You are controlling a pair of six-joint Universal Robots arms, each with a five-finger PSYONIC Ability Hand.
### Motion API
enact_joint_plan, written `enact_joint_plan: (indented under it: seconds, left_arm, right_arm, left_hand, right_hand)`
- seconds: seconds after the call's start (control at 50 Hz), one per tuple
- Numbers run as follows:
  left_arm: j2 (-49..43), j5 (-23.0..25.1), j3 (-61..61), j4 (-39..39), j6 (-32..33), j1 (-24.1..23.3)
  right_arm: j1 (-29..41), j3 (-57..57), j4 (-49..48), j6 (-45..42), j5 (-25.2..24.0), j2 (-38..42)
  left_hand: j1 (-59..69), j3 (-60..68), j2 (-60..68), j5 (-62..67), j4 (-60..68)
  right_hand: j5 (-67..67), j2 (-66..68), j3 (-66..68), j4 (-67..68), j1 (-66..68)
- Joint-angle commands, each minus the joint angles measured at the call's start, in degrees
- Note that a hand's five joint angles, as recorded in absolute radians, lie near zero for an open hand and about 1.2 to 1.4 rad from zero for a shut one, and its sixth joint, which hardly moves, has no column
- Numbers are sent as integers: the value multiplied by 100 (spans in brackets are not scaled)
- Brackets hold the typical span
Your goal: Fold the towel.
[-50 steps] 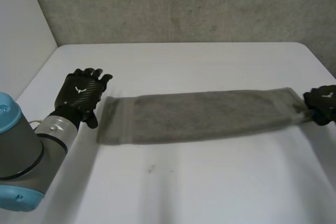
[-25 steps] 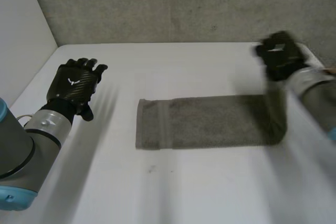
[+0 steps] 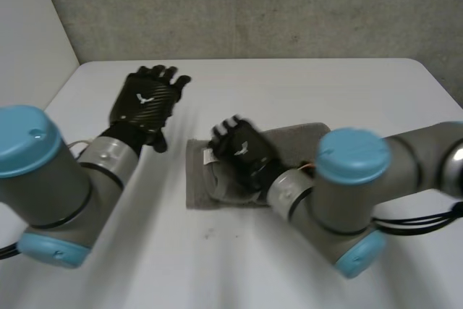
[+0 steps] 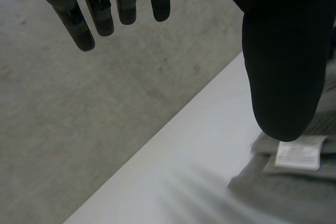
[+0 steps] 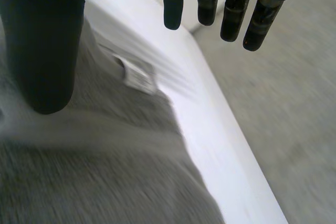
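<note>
Where the head view is taken first, the towel (image 3: 302,140) is found near the middle of the bench (image 3: 289,85), apparently doubled over, with its long axis running across the robot from left to right. The right hand (image 3: 242,151) is placed over the towel's left end, its arm reaching across above the cloth. The left hand (image 3: 147,103) is held clear of the cloth, beyond that same end.

In the left wrist view, the left hand's fingers (image 4: 102,17) are seen straight and slightly spread, with nothing held. The towel's end, marked by a white label (image 4: 297,155), lies below the thumb and appears untouched.

In the right wrist view, the right hand's fingers (image 5: 233,17) are likewise straight and parted, and nothing is gripped. The towel lies under the palm and thumb; whether the thumb rests on the cloth cannot be told.

A first fold is judged to be laid. Any further fold would be made across the long axis. The right hand is judged the nearer, the cloth lying directly beneath it and off to the right of the left hand.
</note>
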Motion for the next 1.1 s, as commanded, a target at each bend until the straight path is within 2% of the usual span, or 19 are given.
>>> enact_joint_plan:
  seconds: [0.02, 0.06, 0.1, 0.22, 0.3, 0.34, 0.36, 0.4, 0.42, 0.46, 0.48, 0.52, 0.7, 0.74, 0.82, 0.9, 0.92, 1.0, 1.1]
  left_arm:
    - [-677, -40, 595, -12, -509, -588]
    - [-810, -111, 702, -12, -624, -669]
    - [-1116, -312, 894, -29, -843, -826]
    - [-1679, -410, 1167, -56, -1002, -1134]
    - [-1874, -436, 1220, -64, -976, -1205]
    - [-1996, -532, 1220, -91, -958, -1213]
    - [-1997, -533, 1220, -91, -958, -1213]
    - [-2049, -725, 1185, -126, -827, -1213]
    - [-2049, -726, 1185, -126, -826, -1213]
    - [-2076, -866, 1141, -161, -616, -1213]
    - [-2076, -867, 1141, -161, -615, -1213]
    - [-2076, -945, 1071, -214, -431, -1213]
    - [-1698, -1104, 684, -267, -369, -1213]
    - [-1601, -1139, 605, -258, -360, -1205]
    - [-1330, -1270, 509, -293, -378, -1056]
    - [-1030, -1508, 385, -381, -360, -660]
    - [-891, -1561, 298, -416, -360, -416]
    - [-425, -1570, 52, -434, -395, 200]
    - [-204, -1421, -115, -434, -404, 438]
  right_arm:
    - [-1127, 795, 38, 1282, 55, -943]
    - [-1340, 955, 82, 1549, 11, -1041]
    - [-1829, 1296, 195, 1847, -234, -1172]
    - [-2420, 1842, 398, 1743, -797, -1234]
    - [-2596, 2010, 354, 1672, -833, -1226]
    - [-2667, 2080, 319, 1497, -816, -1182]
    - [-2667, 2080, 319, 1496, -815, -1182]
    - [-2675, 2089, 302, 1164, -728, -1085]
    - [-2676, 2089, 302, 1162, -728, -1085]
    - [-2710, 2098, 293, 830, -570, -997]
    - [-2711, 2098, 293, 828, -569, -997]
    - [-2807, 2080, 241, 688, -377, -1015]
    - [-2684, 1623, 29, 283, -51, -1129]
    - [-2535, 1447, 56, 152, -42, -1155]
    - [-1467, 808, 73, -217, 63, -1059]
    - [-350, 262, 99, -550, 151, -726]
    - [-346, 261, 99, -552, 151, -725]
    - [442, 112, 29, -928, -6, -313]
    - [936, 138, 55, -1367, -348, 126]
  left_hand:
    - [149, 201, 206, -15, 192]
    - [149, 201, 207, -15, 192]
    - [233, 285, 291, 69, 276]
    - [250, 302, 308, 86, 293]
    - [250, 302, 308, 86, 293]
    - [250, 302, 308, 86, 293]
    - [250, 302, 308, 86, 293]
    - [250, 302, 308, 86, 293]
    - [250, 302, 308, 86, 293]
    - [250, 302, 308, 86, 293]
    - [250, 302, 308, 86, 293]
    - [233, 285, 291, 69, 276]
    - [199, 252, 257, 35, 242]
    - [199, 252, 257, 35, 242]
    - [199, 252, 257, 35, 242]
    - [166, 218, 223, 2, 209]
    - [166, 218, 223, 2, 209]
    - [166, 218, 224, 2, 209]
    - [149, 201, 207, -15, 192]
  right_hand:
    - [-436, -363, -231, -344, -427]
    - [-436, -363, -231, -344, -427]
    - [-436, -363, -231, -344, -427]
    - [-436, -363, -231, -344, -427]
    - [-436, -363, -231, -344, -427]
    - [810, 883, 1015, 901, 819]
    - [817, 890, 1022, 909, 826]
    - [2141, 2214, 2345, 2232, 2149]
    - [2146, 2219, 2351, 2237, 2155]
    - [4070, 4143, 4275, 4161, 4079]
    - [4081, 4154, 4285, 4172, 4089]
    - [6273, 6346, 6478, 6364, 6282]
    - [6564, 6637, 6769, 6656, 6573]
    - [6564, 6637, 6769, 6656, 6573]
    - [6564, 6637, 6769, 6656, 6573]
    - [6564, 6637, 6769, 6656, 6573]
    - [6564, 6637, 6769, 6656, 6573]
    - [6564, 6637, 6769, 6656, 6573]
    - [6564, 6637, 6769, 6656, 6573]
